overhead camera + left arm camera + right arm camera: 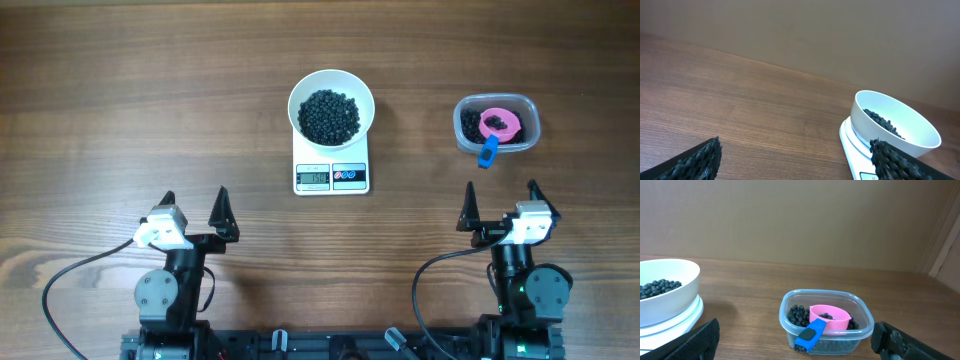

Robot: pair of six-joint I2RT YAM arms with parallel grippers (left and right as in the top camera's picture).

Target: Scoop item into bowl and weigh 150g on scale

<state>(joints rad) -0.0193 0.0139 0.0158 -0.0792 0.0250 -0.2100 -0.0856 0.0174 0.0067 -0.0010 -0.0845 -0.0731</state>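
Pellets, small, round and black (330,116), are heaped in the round plain white bowl (299,98). The bowl is set on the small white rectangular digital scale (331,178) at the upper centre of the overhead view. Digits are lit on the grey display, but they are too small to be read with certainty.

More pellets lie in the clear rectangular plastic tub (531,112) at the upper right, where the small pink scoop with a blue handle (512,124) is laid.

Low in the frame, the left pincer (194,210) and the right pincer (501,205) are both released, spread wide and empty, well apart from everything on the wooden counter (120,100).

Scooping is judged to be done and the weighing check in hand. If the reading falls short, the blue handle would need to be gripped by the right pincer and a small top-up poured without the bowl being nudged.
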